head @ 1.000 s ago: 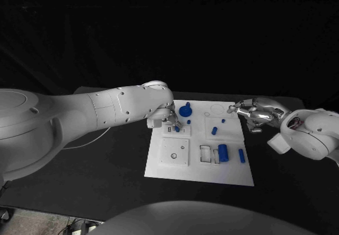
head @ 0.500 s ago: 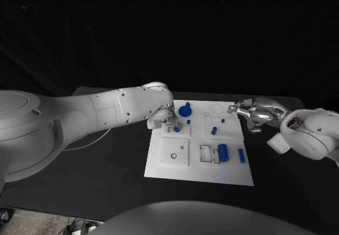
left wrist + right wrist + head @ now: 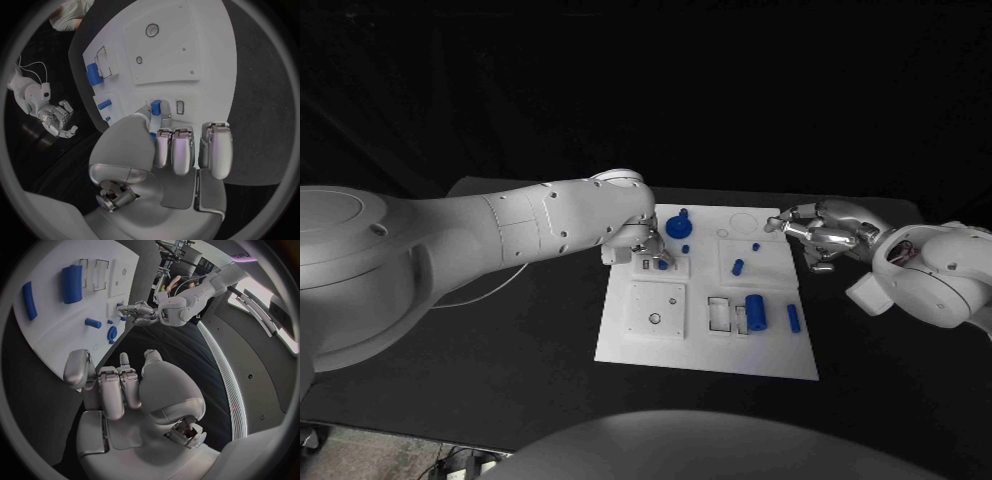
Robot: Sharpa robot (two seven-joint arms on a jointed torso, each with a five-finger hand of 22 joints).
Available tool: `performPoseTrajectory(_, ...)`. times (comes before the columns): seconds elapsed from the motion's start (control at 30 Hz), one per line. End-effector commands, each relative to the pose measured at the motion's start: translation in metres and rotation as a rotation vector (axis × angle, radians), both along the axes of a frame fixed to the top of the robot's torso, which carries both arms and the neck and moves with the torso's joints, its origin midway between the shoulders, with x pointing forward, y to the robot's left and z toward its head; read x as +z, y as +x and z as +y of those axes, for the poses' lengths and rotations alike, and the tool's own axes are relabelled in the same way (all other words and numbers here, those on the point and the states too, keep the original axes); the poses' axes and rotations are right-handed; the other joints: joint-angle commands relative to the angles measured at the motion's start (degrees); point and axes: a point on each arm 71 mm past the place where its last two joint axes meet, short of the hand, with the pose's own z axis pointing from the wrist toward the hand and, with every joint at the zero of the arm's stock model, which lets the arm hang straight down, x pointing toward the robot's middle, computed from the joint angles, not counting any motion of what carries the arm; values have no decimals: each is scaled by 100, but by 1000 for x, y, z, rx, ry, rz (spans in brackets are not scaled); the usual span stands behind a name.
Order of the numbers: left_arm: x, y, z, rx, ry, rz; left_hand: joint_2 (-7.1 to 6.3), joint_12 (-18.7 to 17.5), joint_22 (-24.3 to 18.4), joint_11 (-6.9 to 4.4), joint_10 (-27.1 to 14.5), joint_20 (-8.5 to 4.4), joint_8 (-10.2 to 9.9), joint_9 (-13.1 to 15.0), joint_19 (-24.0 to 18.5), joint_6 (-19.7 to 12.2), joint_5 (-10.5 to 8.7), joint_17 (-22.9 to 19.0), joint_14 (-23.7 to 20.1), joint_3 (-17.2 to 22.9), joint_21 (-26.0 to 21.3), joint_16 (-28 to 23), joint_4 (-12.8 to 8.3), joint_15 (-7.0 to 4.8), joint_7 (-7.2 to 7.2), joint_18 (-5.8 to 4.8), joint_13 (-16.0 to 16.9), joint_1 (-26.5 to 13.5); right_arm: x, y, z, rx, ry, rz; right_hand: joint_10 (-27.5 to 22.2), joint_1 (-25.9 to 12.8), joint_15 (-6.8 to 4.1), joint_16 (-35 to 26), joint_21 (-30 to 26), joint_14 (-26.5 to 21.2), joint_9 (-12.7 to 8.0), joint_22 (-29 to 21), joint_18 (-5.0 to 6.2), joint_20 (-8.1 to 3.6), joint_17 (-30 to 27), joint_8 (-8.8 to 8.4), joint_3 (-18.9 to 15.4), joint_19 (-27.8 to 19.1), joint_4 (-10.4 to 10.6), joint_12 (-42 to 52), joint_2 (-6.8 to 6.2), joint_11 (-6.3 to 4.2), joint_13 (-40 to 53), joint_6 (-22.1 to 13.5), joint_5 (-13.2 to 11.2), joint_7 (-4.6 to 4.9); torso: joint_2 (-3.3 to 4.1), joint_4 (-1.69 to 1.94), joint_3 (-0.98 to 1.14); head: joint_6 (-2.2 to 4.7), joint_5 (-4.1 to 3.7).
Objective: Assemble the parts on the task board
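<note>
The left hand (image 3: pixel 648 250) hangs over the far left part of the task board (image 3: pixel 689 345); its fingertips touch a small blue part (image 3: pixel 155 106) there, mostly hidden, so whether they grip it cannot be told. The right hand (image 3: pixel 813 235) hovers beside the board's far right edge, fingers loosely curled, holding nothing. A large blue cylinder (image 3: pixel 756 311) lies near the board's near right, long axis running near to far.

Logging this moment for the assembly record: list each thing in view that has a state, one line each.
left hand: over the task board's far left corner, fingertips on a small blue part
right hand: empty, fingers curled, off the board's far right edge
task board: flat on the table
large blue cylinder: lying on its side
blue knob: on the board, untouched
</note>
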Motion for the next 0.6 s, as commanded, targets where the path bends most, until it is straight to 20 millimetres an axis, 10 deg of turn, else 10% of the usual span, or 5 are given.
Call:
performPoseTrajectory(0.03, -2, -1, 6, 47, 78, 12, -19, 13, 1207, 52, 606, 43, -40, 13, 419, 2, -201, 1505, 592, -116, -27, 14, 0, 53, 38, -6, 1499, -201, -1, -1, 0, 9, -5, 0, 236, 64, -5, -37, -23, 308, -8, 793, 93, 13, 1262, -9, 51, -47, 2, -26, -22, -29, 207, -49, 12, 7, -3, 1, 1, 0, -4)
performPoseTrajectory(0.27, -3, -2, 7, 51, 88, 15, -66, 13, 1205, 61, 606, 63, -87, 66, 418, 0, -583, 1505, 592, -396, -34, 14, -4, 61, 41, -4, 1499, -598, -2, -1, 0, 9, -7, 4, 233, 69, -3, -38, -32, 306, -10, 791, 95, 16, 1261, -10, 58, -55, 4, -27, -36, -27, 205, -54, -11, 10, 0, 1, 1, 0, 6)
performPoseTrajectory(0.6, -1, -7, 18, 75, 98, -2, -281, 13, 1156, 29, 606, 36, 43, 255, 390, 2, -632, 1505, 592, -659, -77, 14, 20, 33, 8, 11, 1499, -1018, -2, -1, -1, 5, -7, 2, 218, 2, 9, -42, -56, 298, -11, 788, 98, 28, 1254, -1, 73, -71, 23, -32, -41, -14, 195, -59, -155, 22, -9, 3, 1, 0, 29)
